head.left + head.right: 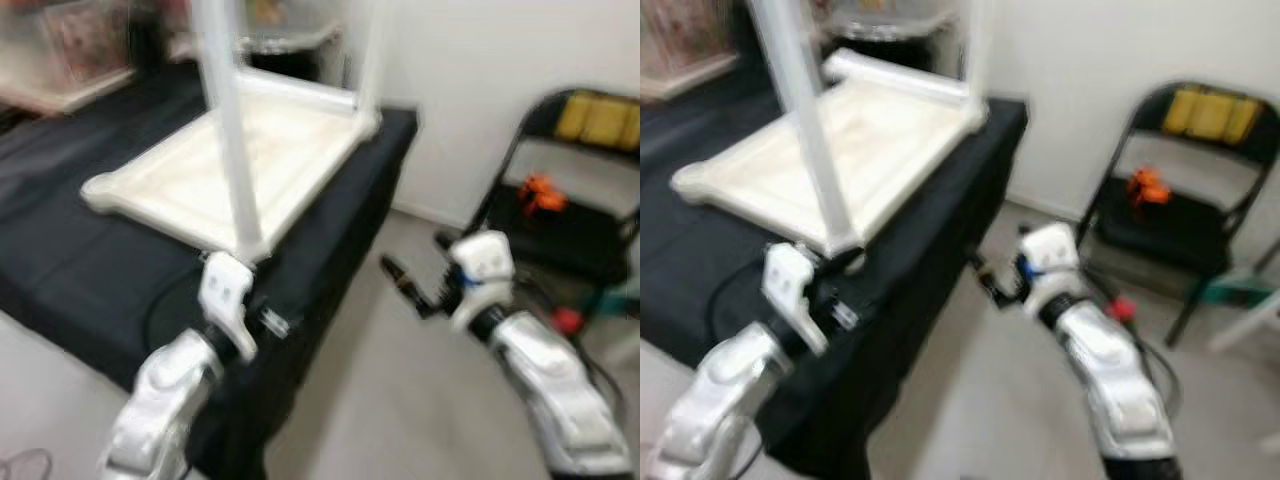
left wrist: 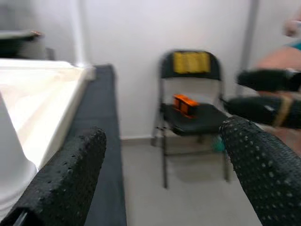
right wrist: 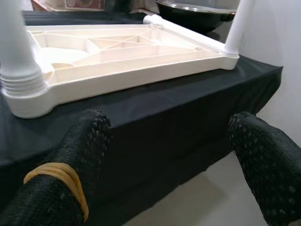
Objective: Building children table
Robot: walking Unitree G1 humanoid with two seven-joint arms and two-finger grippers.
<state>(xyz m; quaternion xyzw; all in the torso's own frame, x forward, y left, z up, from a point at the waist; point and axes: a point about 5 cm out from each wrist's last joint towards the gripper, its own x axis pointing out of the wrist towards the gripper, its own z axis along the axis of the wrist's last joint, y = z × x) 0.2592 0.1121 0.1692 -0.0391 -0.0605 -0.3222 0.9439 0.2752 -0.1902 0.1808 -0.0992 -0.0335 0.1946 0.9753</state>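
The white children's table top (image 1: 190,175) lies upside down on a black-clothed table (image 1: 70,260). One white leg (image 1: 232,150) stands screwed into its near corner, another leg (image 1: 370,50) rises at the far right corner, and a third leg (image 1: 300,90) lies along the far edge. My left gripper (image 1: 262,305) is open, just below the near corner at the cloth's edge. My right gripper (image 1: 405,282) is open too, held over the floor to the right of the table, its fingers (image 3: 89,141) pointing at the table's side; one finger wears a yellow rubber band.
A black folding chair (image 1: 580,230) stands by the white wall on the right, with a yellow pad (image 1: 600,118) on its back and an orange object (image 1: 537,193) on the seat. Clear bins (image 1: 70,50) sit at the back left. Bare floor (image 1: 380,400) lies between table and chair.
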